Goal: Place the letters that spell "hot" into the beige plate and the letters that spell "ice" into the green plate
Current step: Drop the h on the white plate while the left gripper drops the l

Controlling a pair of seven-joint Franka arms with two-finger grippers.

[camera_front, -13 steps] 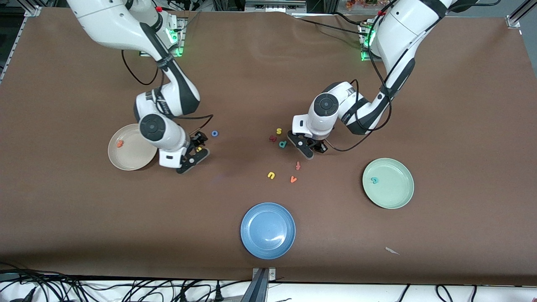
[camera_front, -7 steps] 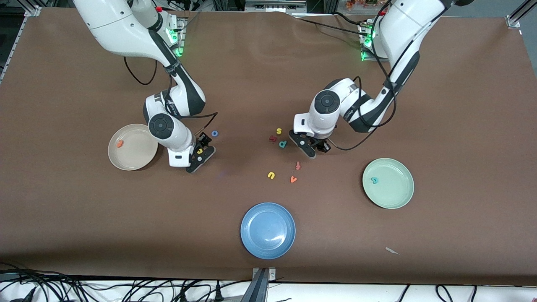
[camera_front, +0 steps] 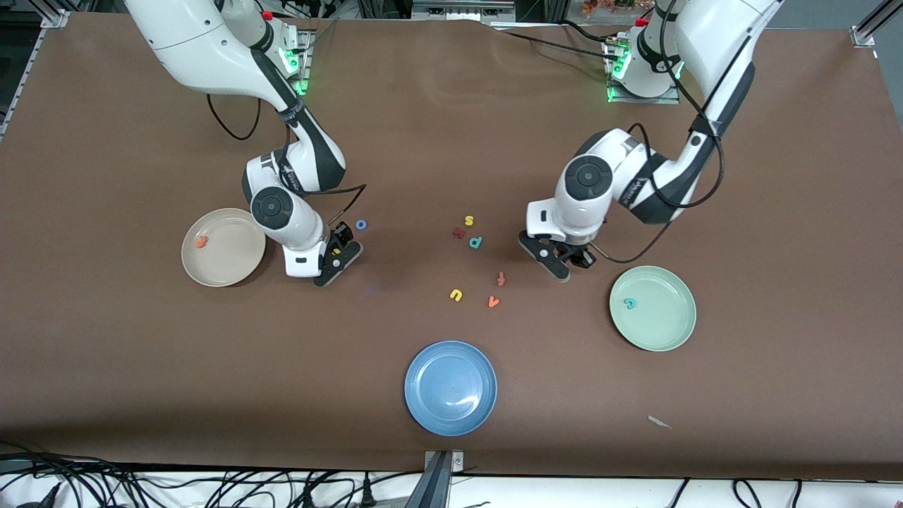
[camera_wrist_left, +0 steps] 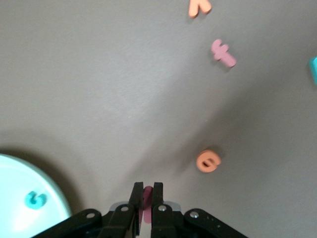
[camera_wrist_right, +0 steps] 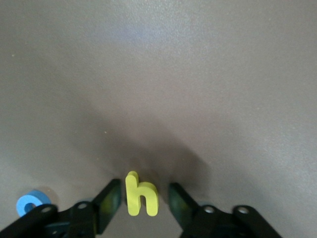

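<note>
My left gripper [camera_wrist_left: 147, 191] is shut on the dark red "i" [camera_wrist_left: 147, 199]; in the front view this left gripper [camera_front: 568, 262] hangs over the table beside the green plate [camera_front: 670, 331]. The teal "c" [camera_front: 629, 303] lies in that plate. The orange "e" [camera_wrist_left: 208, 161] lies on the table under the left wrist. My right gripper [camera_wrist_right: 144, 192] stands open astride the yellow "h" [camera_wrist_right: 141, 194], with a gap on each side. The blue "o" [camera_front: 360, 225] lies close by. The beige plate [camera_front: 226, 267] holds the orange "t" [camera_front: 202, 242].
Loose letters lie mid-table: yellow "s" [camera_front: 468, 221], a curved dark red letter [camera_front: 458, 233], teal "p" [camera_front: 475, 243], pink "f" [camera_front: 501, 279], yellow "u" [camera_front: 456, 295], orange "v" [camera_front: 493, 302]. A blue plate [camera_front: 451, 387] sits nearer the front camera.
The left gripper has carried the "i" away from the loose letters toward the green plate. The right gripper has settled over the "h" and its jaws have narrowed around it.
</note>
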